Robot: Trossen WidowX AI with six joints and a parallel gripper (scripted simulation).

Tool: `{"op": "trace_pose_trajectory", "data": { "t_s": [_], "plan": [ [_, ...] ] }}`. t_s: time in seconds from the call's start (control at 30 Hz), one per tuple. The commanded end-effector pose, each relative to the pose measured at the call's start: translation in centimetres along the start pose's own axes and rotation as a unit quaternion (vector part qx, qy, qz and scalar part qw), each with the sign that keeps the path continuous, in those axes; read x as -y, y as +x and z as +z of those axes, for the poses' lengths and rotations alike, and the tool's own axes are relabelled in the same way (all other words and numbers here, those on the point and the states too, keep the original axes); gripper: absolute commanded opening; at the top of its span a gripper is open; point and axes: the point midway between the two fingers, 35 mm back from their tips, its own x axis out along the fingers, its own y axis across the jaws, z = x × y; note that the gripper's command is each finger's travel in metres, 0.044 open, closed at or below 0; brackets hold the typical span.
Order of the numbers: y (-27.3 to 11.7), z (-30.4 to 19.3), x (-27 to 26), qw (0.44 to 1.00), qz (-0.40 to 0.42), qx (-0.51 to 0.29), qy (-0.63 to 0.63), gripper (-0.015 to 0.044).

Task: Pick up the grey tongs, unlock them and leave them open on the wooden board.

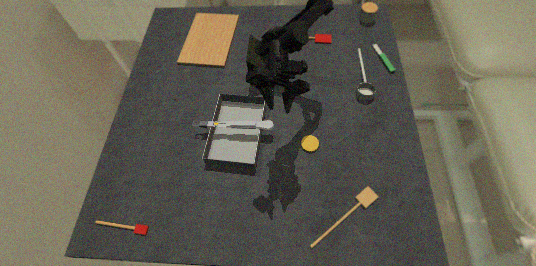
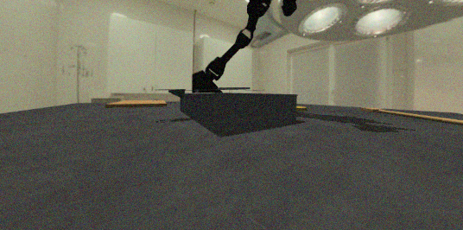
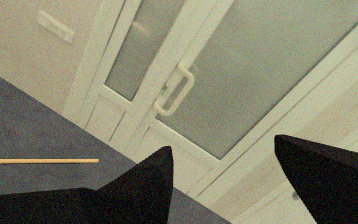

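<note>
Dark tabletop (image 1: 165, 189) (image 2: 216, 176) (image 3: 25, 130) — pale, cream-walled room.

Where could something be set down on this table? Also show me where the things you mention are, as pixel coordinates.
Likely between the wooden board (image 1: 209, 39) (image 2: 138, 104) and roasting tin (image 1: 231, 165) (image 2: 242, 113), or between the yellow disc (image 1: 310, 143) (image 2: 301, 108) and ladle (image 1: 365, 92). Crowded: around the ladle, green-handled tool (image 1: 387, 62) and jar (image 1: 368, 18).

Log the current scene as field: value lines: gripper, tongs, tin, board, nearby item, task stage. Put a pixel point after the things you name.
gripper: black parallel-jaw (image 1: 279, 110) (image 3: 223, 145), open, raised above the table
tongs: slim grey metal (image 1: 240, 124), lying across the tin
tin: dark-walled rectangular roasting tin (image 1: 231, 165) (image 2: 255, 109)
board: flat rectangular wooden board (image 1: 209, 39) (image 2: 137, 104), tongs not on it
nearby item: round yellow disc (image 1: 310, 143)
task stage: tongs not yet picked up
</note>
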Motion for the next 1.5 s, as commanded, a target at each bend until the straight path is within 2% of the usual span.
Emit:
{"op": "trace_pose_trajectory", "data": {
  "t_s": [0.0, 0.13, 0.3, 0.5, 0.67, 0.7, 1.47],
  "plan": [
    [0.7, -7.3, 1.6, 0.982, -0.010, -0.076, 0.174, 0.0260],
    [0.4, -14.5, 2.5, 0.923, -0.038, -0.146, 0.355, 0.0260],
    [-1.3, -23.1, 2.5, 0.793, -0.095, -0.218, 0.560, 0.0260],
    [-4.8, -32.3, 0.6, 0.564, -0.187, -0.276, 0.756, 0.0260],
    [-8.5, -38.5, -2.2, 0.333, -0.270, -0.295, 0.854, 0.0260],
    [-9.0, -39.1, -2.6, 0.305, -0.280, -0.295, 0.861, 0.0260],
    [-8.8, -39.2, -3.4, 0.296, -0.283, -0.296, 0.863, 0.0260]
  ]
}}
